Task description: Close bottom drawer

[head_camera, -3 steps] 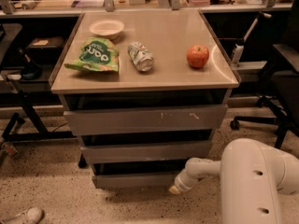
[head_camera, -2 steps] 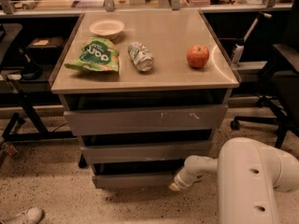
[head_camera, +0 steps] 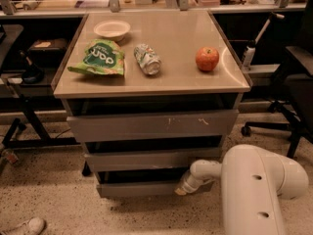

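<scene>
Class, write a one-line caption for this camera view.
Robot's pale tool at the right end of the plain grey bottom drawer, which stands partly open.

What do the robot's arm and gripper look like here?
The arm is a bulky white rounded shell with two dark holes, narrowing to a white tube. The gripper, low by the bottom drawer, is pale with a tan tip.
</scene>
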